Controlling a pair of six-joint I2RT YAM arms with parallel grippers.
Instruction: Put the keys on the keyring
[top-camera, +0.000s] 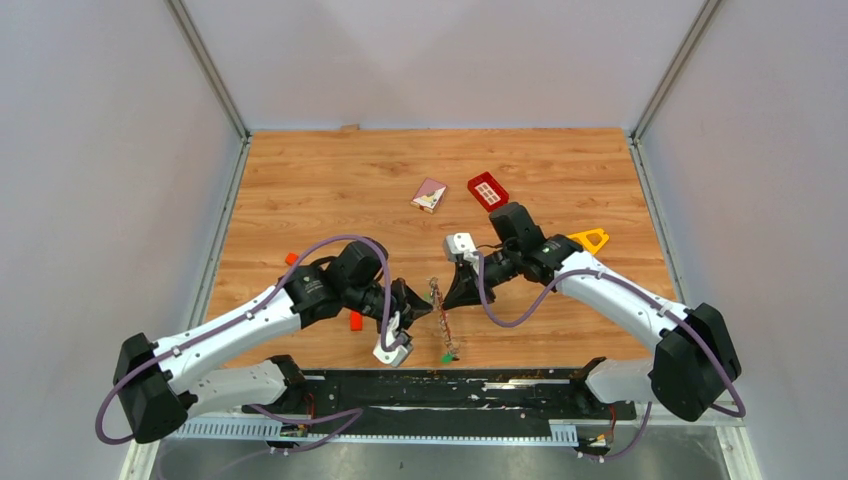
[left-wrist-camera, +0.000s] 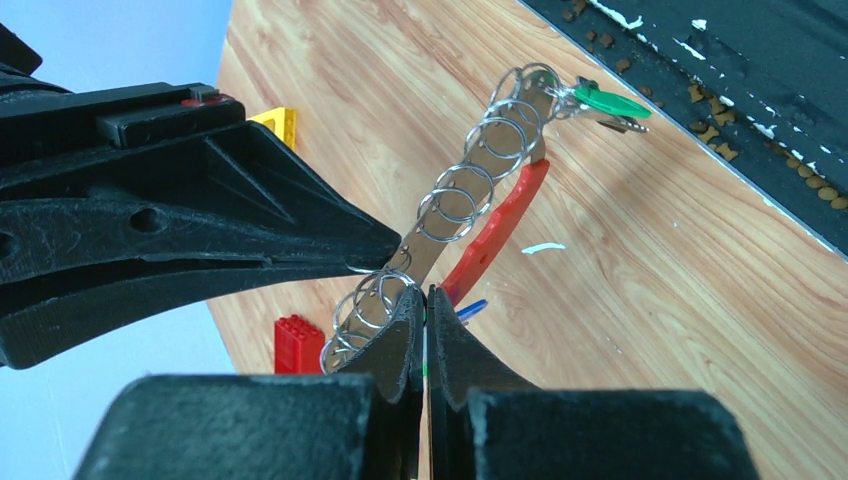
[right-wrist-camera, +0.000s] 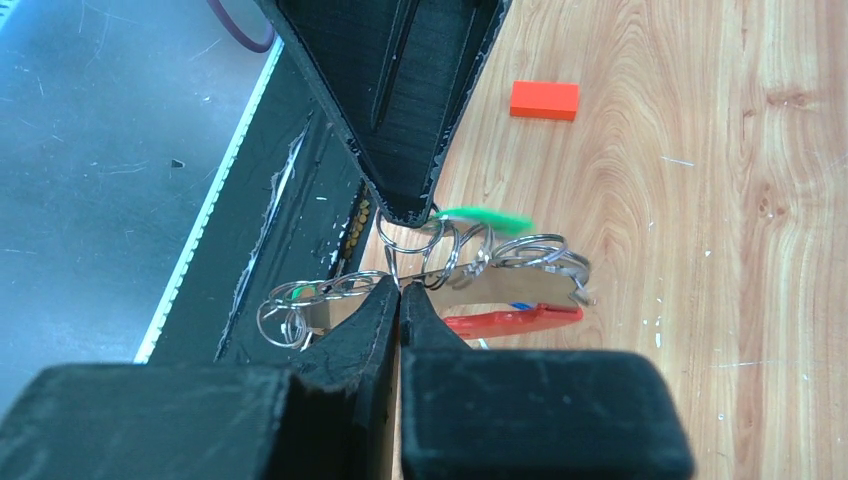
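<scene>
Both squeezed together, tip to tip: my right pincer clamps the keyring (left-wrist-camera: 480, 180) by its strip, and my left pincer nips its rings. It stretches over the table (top-camera: 300, 180) near the front edge, with the green key (left-wrist-camera: 610, 101) at its end and the blue key (left-wrist-camera: 470, 309) beside the red arc (left-wrist-camera: 500, 225).

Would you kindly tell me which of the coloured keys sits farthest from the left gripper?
The green-headed key, at the far end of the keyring; the blue-headed key lies right beside the left gripper.

Shiny metal keyring (left-wrist-camera: 455, 195), smooth wood-grain table (left-wrist-camera: 650, 260)
</scene>
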